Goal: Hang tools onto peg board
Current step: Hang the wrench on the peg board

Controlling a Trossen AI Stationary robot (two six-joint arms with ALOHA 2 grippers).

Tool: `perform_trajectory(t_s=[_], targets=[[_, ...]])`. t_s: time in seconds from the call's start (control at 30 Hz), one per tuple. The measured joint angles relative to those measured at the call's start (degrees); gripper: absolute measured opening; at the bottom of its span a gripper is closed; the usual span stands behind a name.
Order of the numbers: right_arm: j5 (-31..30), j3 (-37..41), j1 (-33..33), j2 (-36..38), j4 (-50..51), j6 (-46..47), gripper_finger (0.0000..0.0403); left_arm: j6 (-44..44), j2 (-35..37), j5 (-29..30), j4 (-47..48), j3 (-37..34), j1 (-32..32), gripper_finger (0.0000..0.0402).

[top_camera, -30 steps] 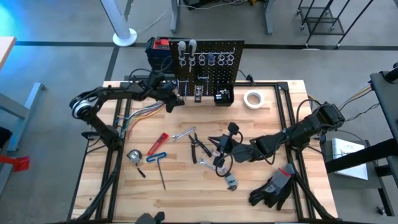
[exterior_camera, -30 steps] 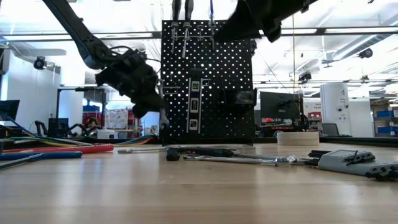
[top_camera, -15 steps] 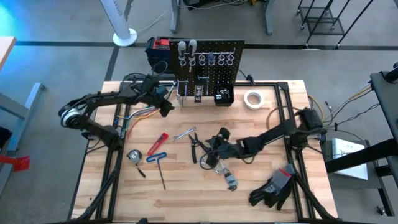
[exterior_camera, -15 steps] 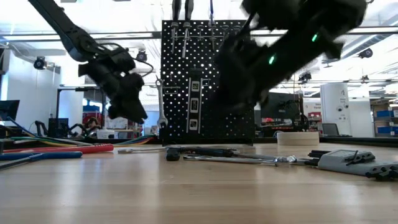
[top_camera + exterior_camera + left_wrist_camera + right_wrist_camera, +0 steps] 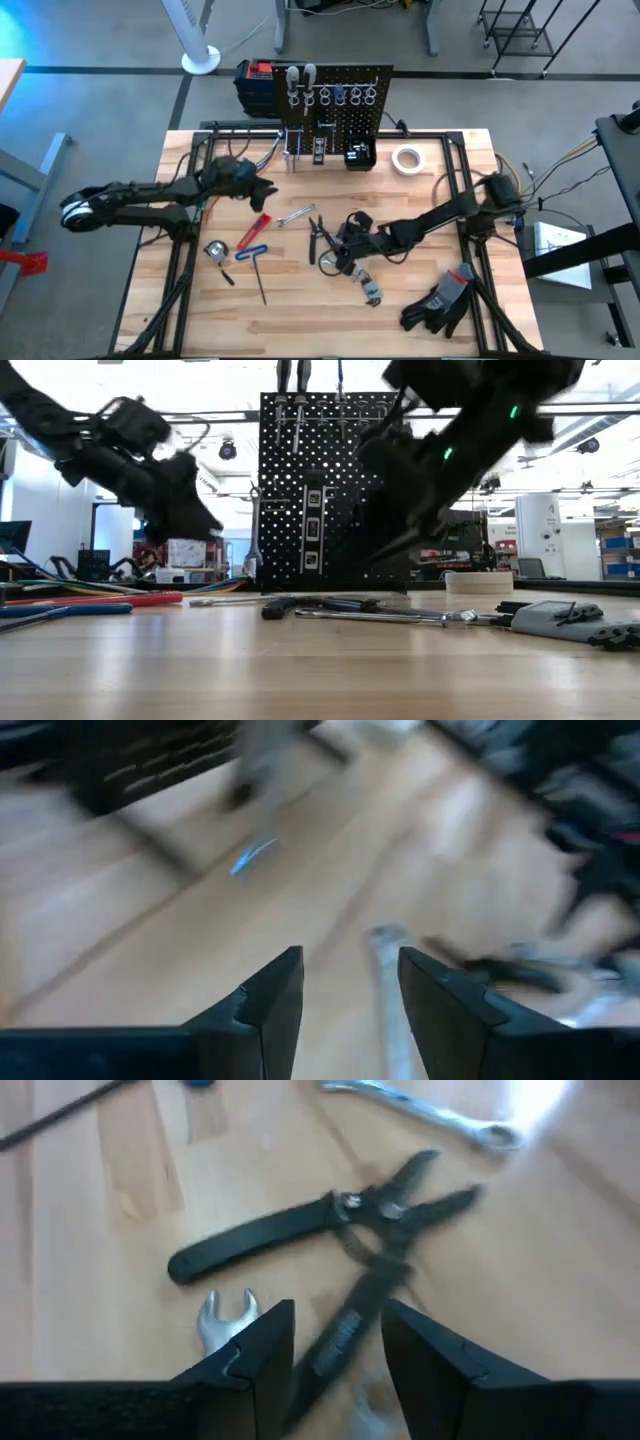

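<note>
I have the right gripper (image 5: 338, 258) low over the middle of the desk (image 5: 160, 300), its jaws apart and empty, one to each side of a handle of the black pliers (image 5: 330, 1220) that lie flat just ahead of them. A silver wrench (image 5: 425, 1110) lies beyond the pliers. My left gripper (image 5: 262, 190) hangs above the desk's left part with its jaws apart and empty, a red-handled tool (image 5: 254, 231) lying just to the near side of them. The peg board (image 5: 335, 110) stands upright at the far edge, well apart from both, some tools hanging along its top row.
</note>
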State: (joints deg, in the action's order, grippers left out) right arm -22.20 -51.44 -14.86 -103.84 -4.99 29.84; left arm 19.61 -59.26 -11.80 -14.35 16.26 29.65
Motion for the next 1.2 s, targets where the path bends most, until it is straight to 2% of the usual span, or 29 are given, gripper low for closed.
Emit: perform_trajectory(t_s=[0.17, 0.33, 0.53, 0.97, 1.2], targets=[[-0.17, 0.05, -0.23, 6.22, 16.37, 6.05, 0.0143, 2.15, 0.99, 4.94, -14.13, -2.29, -10.17, 0.0154], [1.39, -0.08, 0.25, 5.27, 14.71, 7.15, 0.0139, -1.14, 0.77, 14.74, -18.8, -1.87, -19.6, 0.0154], [1.26, -2.01, 0.85, 2.21, 14.79, 6.49, 0.0133, -3.59, -0.04, 21.87, -20.61, -1.83, -27.11, 0.0154], [3.12, -3.92, 3.19, -3.64, 14.37, -2.18, 0.0106, -2.57, -1.79, 23.34, -20.69, -1.94, -28.52, 0.0154], [8.47, -4.47, 5.88, -4.09, 14.62, -8.53, 0.0078, -1.74, -5.76, 23.46, -23.27, -1.94, -28.52, 0.0154]])
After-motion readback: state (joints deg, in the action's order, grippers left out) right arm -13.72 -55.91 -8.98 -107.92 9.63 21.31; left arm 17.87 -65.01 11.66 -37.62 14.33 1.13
